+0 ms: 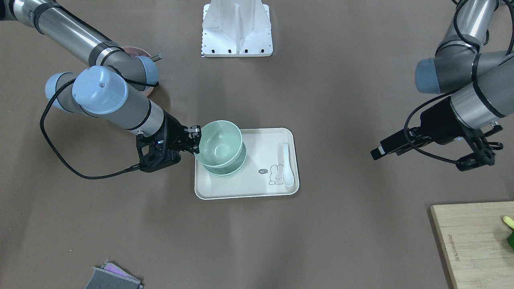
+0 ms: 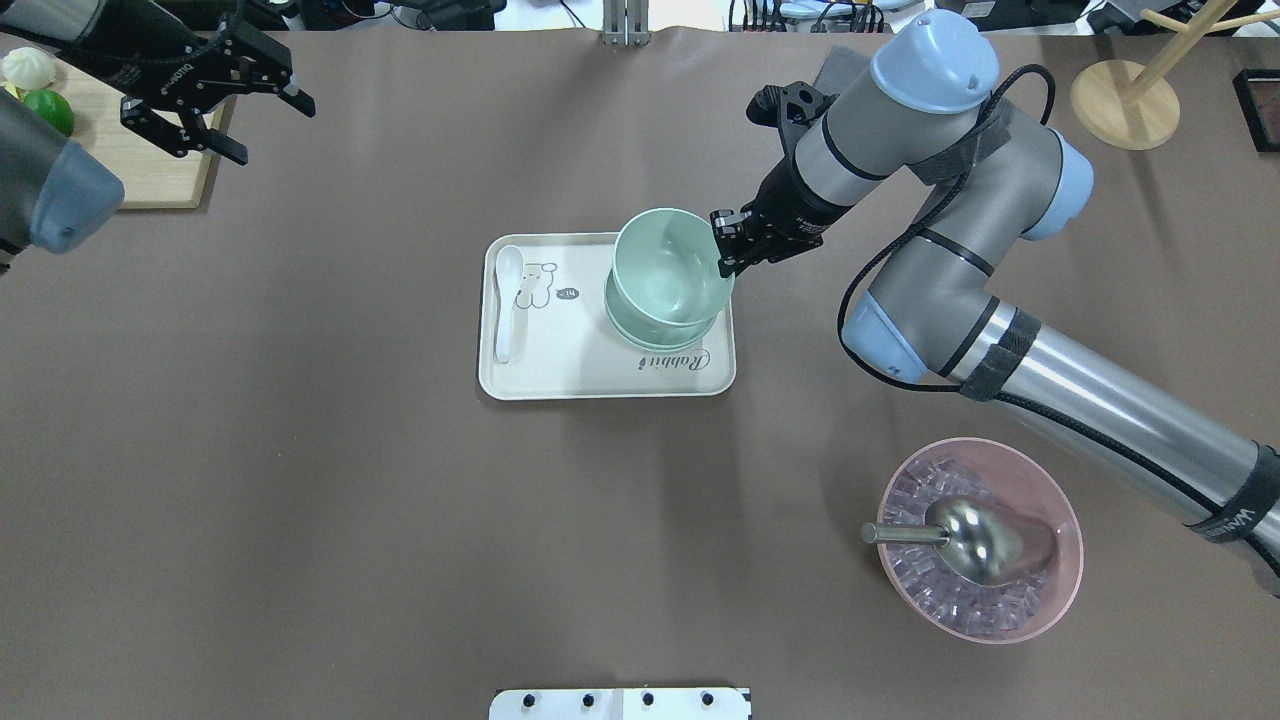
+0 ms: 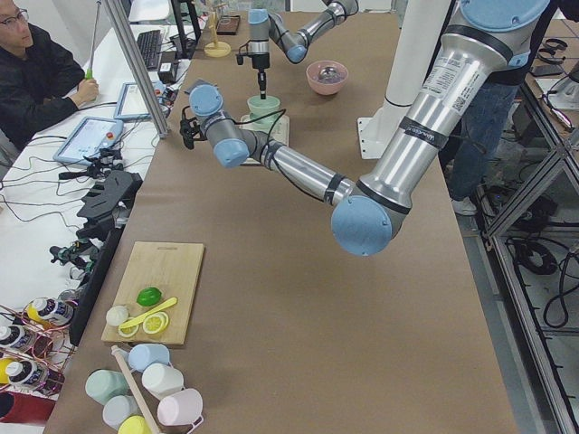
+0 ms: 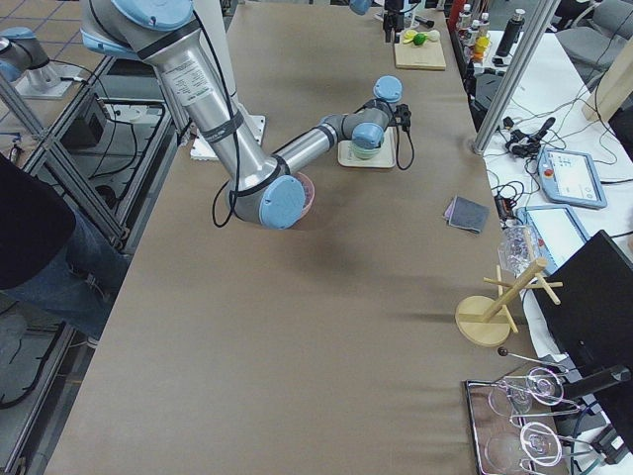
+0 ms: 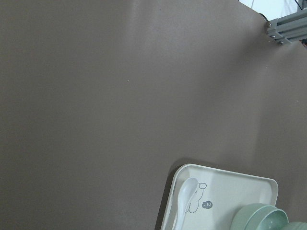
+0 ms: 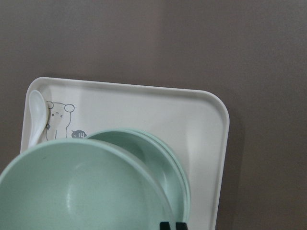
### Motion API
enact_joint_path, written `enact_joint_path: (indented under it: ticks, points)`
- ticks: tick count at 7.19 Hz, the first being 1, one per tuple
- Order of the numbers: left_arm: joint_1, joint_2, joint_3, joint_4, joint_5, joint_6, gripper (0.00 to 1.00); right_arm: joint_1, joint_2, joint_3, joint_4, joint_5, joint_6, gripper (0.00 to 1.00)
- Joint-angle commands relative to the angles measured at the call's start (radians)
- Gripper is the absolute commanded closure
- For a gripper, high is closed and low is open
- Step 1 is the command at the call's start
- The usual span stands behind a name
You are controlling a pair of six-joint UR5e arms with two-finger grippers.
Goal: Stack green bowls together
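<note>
Two pale green bowls [image 2: 655, 340] sit nested on the right part of a cream tray [image 2: 560, 375]. My right gripper [image 2: 725, 250] is shut on the rim of a third green bowl [image 2: 665, 270] and holds it tilted just over the nested pair. The front view shows the same: the held bowl [image 1: 219, 144], the pair under it [image 1: 225, 173], the right gripper [image 1: 194, 140]. In the right wrist view the held bowl [image 6: 81, 191] overlaps the nested bowls [image 6: 163, 163]. My left gripper [image 2: 260, 95] is open and empty, far off at the table's far left.
A white spoon [image 2: 505, 300] lies at the tray's left end. A pink bowl [image 2: 1060, 590] with ice and a metal scoop [image 2: 960, 530] stands near right. A wooden board [image 2: 150, 160] with fruit lies far left. A grey cloth [image 1: 112, 277] lies on the operators' side.
</note>
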Motion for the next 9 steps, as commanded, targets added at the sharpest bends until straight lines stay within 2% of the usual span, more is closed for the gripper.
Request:
enact_joint_path:
  ticks: [1,2,3,4,5,9]
  points:
    - [0.001,0.0,0.005,0.0,0.0,0.001,0.02,0.002,0.0,0.001,0.002,0.003,0.001,1.0]
    - [0.001,0.0,0.005,0.0,0.0,0.001,0.02,0.002,0.0,0.001,0.002,0.003,0.001,1.0]
    - [0.001,0.0,0.007,0.0,-0.002,0.001,0.02,0.0,0.0,0.001,0.001,0.003,0.001,0.88]
    - [0.001,0.0,0.008,0.0,-0.002,0.001,0.02,0.0,-0.001,0.001,0.001,0.002,-0.002,0.17]
    - [0.001,0.0,0.014,-0.002,-0.002,0.001,0.02,0.002,-0.001,0.001,0.002,0.002,0.0,0.0]
    - [0.001,0.0,0.016,-0.002,0.0,0.005,0.02,0.008,-0.001,0.009,0.001,0.002,0.003,0.0]
